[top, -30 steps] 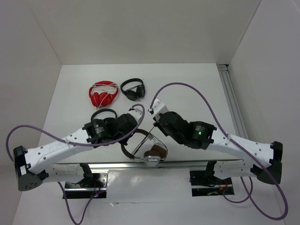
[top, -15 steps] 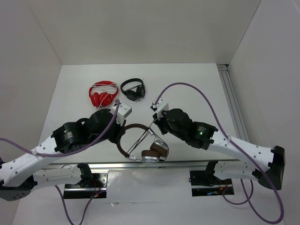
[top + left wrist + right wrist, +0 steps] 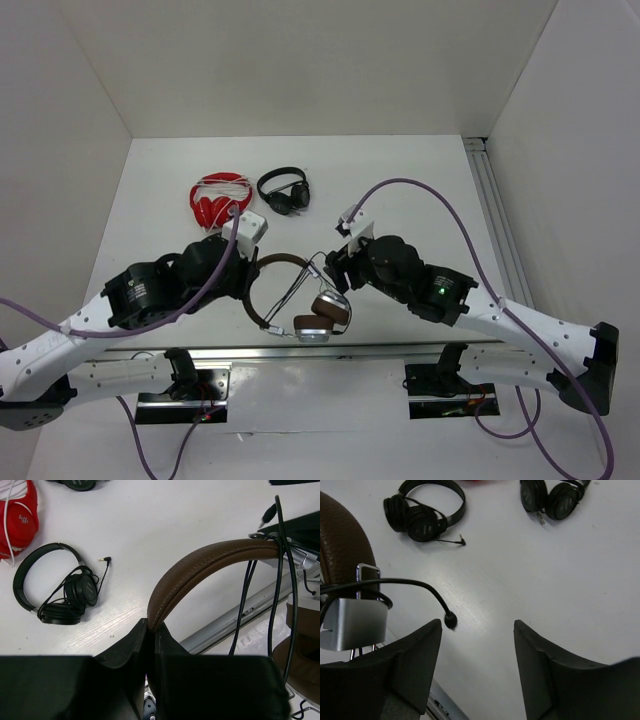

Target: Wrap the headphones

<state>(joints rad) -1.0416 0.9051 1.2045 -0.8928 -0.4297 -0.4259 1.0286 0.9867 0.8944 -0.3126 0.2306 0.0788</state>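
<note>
The headphones (image 3: pixel 300 300) hang well above the table, with a brown headband (image 3: pixel 200 570), brown ear pads (image 3: pixel 322 312) and silver cups (image 3: pixel 352 622). My left gripper (image 3: pixel 151 625) is shut on the middle of the headband. The thin dark cable (image 3: pixel 272 605) runs in several strands between the headband's end and the cups. Its plug end (image 3: pixel 450 620) hangs free beside one finger of my right gripper (image 3: pixel 477 625). That gripper is open and holds nothing. In the top view the right gripper (image 3: pixel 335 262) sits just right of the headband.
A red pair of headphones (image 3: pixel 220 198) and a small black pair (image 3: pixel 285 190) lie at the back. Another black pair (image 3: pixel 65 597) lies on the table by the left arm. A metal rail (image 3: pixel 400 350) runs along the near edge and another rail (image 3: pixel 497 220) along the right side.
My right gripper has opened and let go of the cable. The left arm has swung with the headband in its grip, and the headphones shifted with it.
</note>
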